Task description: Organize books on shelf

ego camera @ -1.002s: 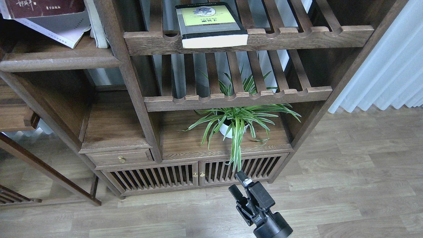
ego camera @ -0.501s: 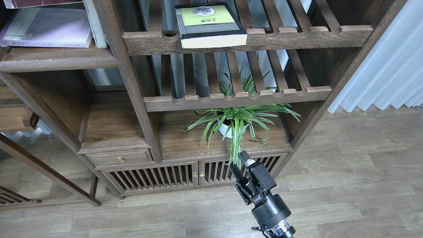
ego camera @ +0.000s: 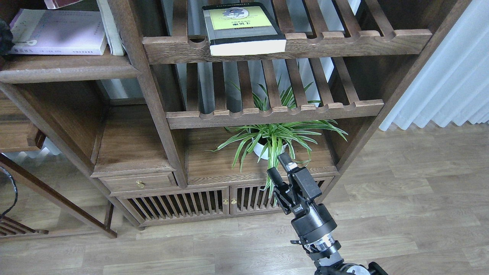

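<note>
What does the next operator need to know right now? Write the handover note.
Right hand: open, empty, raised in front of the spider plant, low in the bookcase.
Left hand: not clearly in view; only a dark shape at the left edge.
Lilac-pink book: lying flat on the solid shelf, top left, beside upright cream books.
Maroon book: only a corner shows at the top edge, above the lilac one.
Black book with yellow-green panel: flat on the upper slatted shelf, overhanging its front rail.
Left to do: probably move the black book to the solid shelf.
</note>
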`<state>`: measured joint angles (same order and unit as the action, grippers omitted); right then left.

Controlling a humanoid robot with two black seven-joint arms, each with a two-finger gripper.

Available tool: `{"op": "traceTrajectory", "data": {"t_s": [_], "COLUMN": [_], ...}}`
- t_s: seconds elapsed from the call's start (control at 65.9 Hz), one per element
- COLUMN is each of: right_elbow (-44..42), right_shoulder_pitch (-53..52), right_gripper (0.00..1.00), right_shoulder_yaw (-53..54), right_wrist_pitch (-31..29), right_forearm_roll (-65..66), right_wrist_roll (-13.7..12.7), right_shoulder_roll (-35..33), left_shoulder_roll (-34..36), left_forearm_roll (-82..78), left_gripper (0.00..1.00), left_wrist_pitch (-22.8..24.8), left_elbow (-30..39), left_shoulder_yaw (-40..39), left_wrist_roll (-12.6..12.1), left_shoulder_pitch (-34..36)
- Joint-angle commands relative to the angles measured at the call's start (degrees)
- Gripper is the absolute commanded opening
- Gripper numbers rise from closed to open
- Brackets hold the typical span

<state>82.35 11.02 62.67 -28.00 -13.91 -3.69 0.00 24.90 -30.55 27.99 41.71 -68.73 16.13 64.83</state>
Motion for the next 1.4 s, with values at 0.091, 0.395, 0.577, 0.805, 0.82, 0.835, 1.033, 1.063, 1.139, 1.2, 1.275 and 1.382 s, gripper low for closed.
{"op": "traceTrajectory", "data": {"t_s": [0.091, 0.395, 0.577, 0.805, 0.82, 0.835, 1.033, 1.063, 1.139, 1.2, 1.275, 1.382], "right_elbow": [0.0, 0.0, 0.0, 0.97, 0.97, 1.06, 1.15, 1.15, 1.23, 1.24, 1.32, 1.85], "right_shoulder_pitch": [-2.32, -6.8, -7.42, -7.5, -7.5, -7.68, -8.3, -8.3, -8.3, -8.38, -8.38, -8.47], "right_gripper": [0.88, 0.88, 0.88, 0.88, 0.88, 0.88, 0.88, 0.88, 0.88, 0.88, 0.88, 0.88], "right_shoulder_yaw": [0.0, 0.0, 0.0, -0.09, -0.09, -0.09, -0.09, -0.09, -0.09, 0.0, 0.0, 0.0], "right_wrist_pitch": [0.0, 0.0, 0.0, 0.0, 0.0, 0.0, 0.0, 0.0, 0.0, 0.0, 0.0, 0.0], "right_forearm_roll": [-1.83, -3.76, -3.85, -3.85, -3.85, -3.85, -3.85, -3.76, -3.76, -3.67, -3.5, -3.06], "right_wrist_roll": [0.09, 1.58, 1.85, 1.85, 1.85, 1.85, 1.85, 1.85, 1.85, 1.85, 1.85, 1.85], "right_shoulder_roll": [0.0, 0.0, 0.0, 0.0, 0.0, 0.0, 0.0, 0.0, 0.0, 0.0, 0.0, 0.0], "left_shoulder_roll": [0.33, -3.09, -6.79, -7.41, -7.41, -7.58, -8.28, -8.2, -7.67, -6.62, -5.12, -2.92], "left_forearm_roll": [-2.85, -4.43, -4.52, -4.44, -4.43, -4.43, -3.47, -3.12, -2.94, -2.85, -2.68, -1.89], "left_gripper": [0.0, 0.0, 0.0, 0.0, 0.01, 0.06, 0.7, 0.79, 0.86, 0.9, 0.95, 0.99], "left_wrist_pitch": [0.01, 0.01, 0.01, 0.01, 0.01, 0.01, 0.01, 0.01, 0.01, 0.01, 0.01, 0.01], "left_elbow": [-2.77, -5.58, -9.45, -14.11, -14.2, -14.11, -13.32, -12.89, -11.57, -10.43, -9.63, -7.61], "left_shoulder_yaw": [0.62, 5.8, 6.68, 6.94, 6.94, 7.12, 6.59, 6.24, 6.06, 5.72, 5.19, 4.83], "left_wrist_roll": [7.42, 11.87, 11.87, 11.87, 11.87, 11.87, 11.87, 11.87, 11.87, 11.87, 11.87, 11.87], "left_shoulder_pitch": [-1.38, -0.85, 0.64, 2.93, 2.93, 2.76, 1.61, 0.91, -0.06, -0.76, -1.81, -4.18]}}
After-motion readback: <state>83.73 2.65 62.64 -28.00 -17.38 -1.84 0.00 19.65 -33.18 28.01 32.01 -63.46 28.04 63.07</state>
